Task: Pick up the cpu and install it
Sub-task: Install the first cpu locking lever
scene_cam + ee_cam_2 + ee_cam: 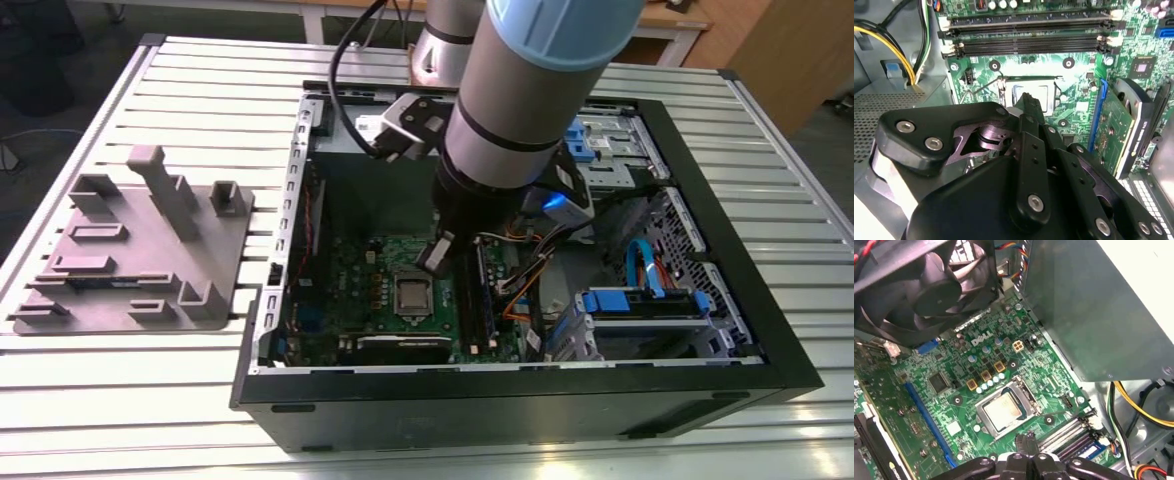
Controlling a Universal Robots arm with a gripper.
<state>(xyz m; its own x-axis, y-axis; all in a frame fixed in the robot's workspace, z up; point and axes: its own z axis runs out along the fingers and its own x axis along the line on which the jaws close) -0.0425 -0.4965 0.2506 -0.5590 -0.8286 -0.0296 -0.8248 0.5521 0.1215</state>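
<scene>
The cpu (1003,412) already lies flat in its socket (1026,395) on the motherboard (949,410), inside the open case (534,400). The gripper (1026,442) hovers just above the socket's edge, its fingers drawn close together with nothing between them. Placement looks done; the socket's retention frame appears not yet closed.

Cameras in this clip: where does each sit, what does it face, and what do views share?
Exterior view: off the arm, looking down into the open computer case; arm above the motherboard.
First wrist view: on the arm, facing the cpu lying in its socket; gripper.
Second wrist view: on the arm, facing the socket across the gripper's black linkage.
Both wrist views share the socket.
</scene>
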